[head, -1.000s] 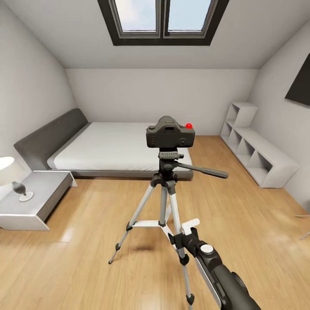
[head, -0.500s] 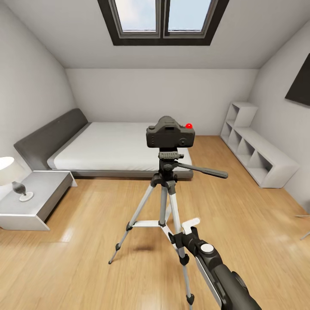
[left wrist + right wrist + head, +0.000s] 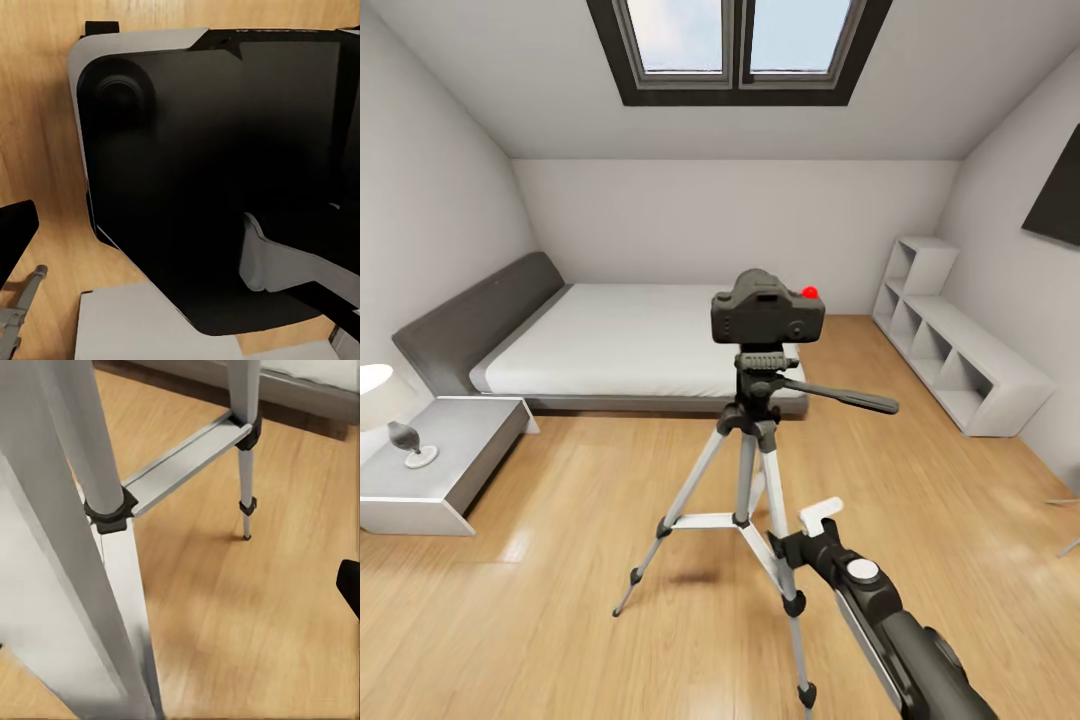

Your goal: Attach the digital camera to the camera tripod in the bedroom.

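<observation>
The digital camera (image 3: 767, 312), black with a red button, sits on the head of the camera tripod (image 3: 748, 470), which stands on the wood floor of the bedroom in front of the bed. My right gripper (image 3: 800, 532) hangs low beside the tripod's near right leg, open, its white tab towards the leg. In the right wrist view a silver tripod leg (image 3: 105, 510) is very close and one black fingertip (image 3: 349, 585) shows at the edge. The left wrist view looks at my own dark base (image 3: 202, 165) over the floor, with one black fingertip (image 3: 15, 232) at the edge.
A low grey bed (image 3: 610, 340) lies behind the tripod. A white nightstand (image 3: 440, 460) with a lamp stands at the left, and a white cubby shelf (image 3: 960, 360) runs along the right wall. Open wood floor surrounds the tripod.
The top of the tripod and the camera on it have shifted a little to the right, and my right gripper has moved right and slightly up beside the leg. The room has not shifted.
</observation>
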You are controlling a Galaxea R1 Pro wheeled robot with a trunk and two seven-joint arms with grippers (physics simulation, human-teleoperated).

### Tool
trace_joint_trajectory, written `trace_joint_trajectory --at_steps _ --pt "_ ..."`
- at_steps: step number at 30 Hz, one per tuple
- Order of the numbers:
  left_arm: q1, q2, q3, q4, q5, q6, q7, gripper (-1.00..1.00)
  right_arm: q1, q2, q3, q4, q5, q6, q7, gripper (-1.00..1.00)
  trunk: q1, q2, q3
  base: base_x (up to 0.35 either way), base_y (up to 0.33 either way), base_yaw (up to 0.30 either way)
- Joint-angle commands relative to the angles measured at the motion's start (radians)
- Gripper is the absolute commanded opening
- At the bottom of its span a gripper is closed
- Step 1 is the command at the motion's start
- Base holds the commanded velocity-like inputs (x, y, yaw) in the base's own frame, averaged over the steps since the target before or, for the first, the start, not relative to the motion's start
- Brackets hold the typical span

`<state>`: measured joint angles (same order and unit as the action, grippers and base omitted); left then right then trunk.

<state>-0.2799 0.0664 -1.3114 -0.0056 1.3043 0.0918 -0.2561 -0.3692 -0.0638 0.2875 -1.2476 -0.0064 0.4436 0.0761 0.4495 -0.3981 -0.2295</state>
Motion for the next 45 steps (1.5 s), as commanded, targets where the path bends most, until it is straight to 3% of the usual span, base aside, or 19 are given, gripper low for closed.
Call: trace_joint_trajectory --at_steps 1,21,35,45 --pt "-0.001 0.001 -0.006 -0.001 0.011 0.005 -0.003 1.0 0.002 -0.004 0.001 -0.011 0.0 0.014 0.002 1.0 0.001 -0.002 -0.002 0.0 0.0 0.0" --pt "-0.001 0.001 -0.005 -0.001 0.012 0.005 -0.003 1.0 0.022 -0.057 0.002 -0.141 -0.01 0.2 0.029 1.0 0.001 -0.002 -0.002 0.0 0.0 0.0" --pt "0.0 0.001 -0.005 -0.001 0.012 0.005 -0.003 1.0 0.023 -0.072 0.002 -0.148 -0.004 0.244 0.139 1.0 0.001 -0.002 -0.002 0.0 0.0 0.0" --pt "-0.001 0.001 -0.005 -0.001 0.012 0.005 -0.003 1.0 0.023 -0.073 0.018 -0.148 -0.002 0.248 0.159 1.0 0.001 -0.002 -0.002 0.0 0.0 0.0"
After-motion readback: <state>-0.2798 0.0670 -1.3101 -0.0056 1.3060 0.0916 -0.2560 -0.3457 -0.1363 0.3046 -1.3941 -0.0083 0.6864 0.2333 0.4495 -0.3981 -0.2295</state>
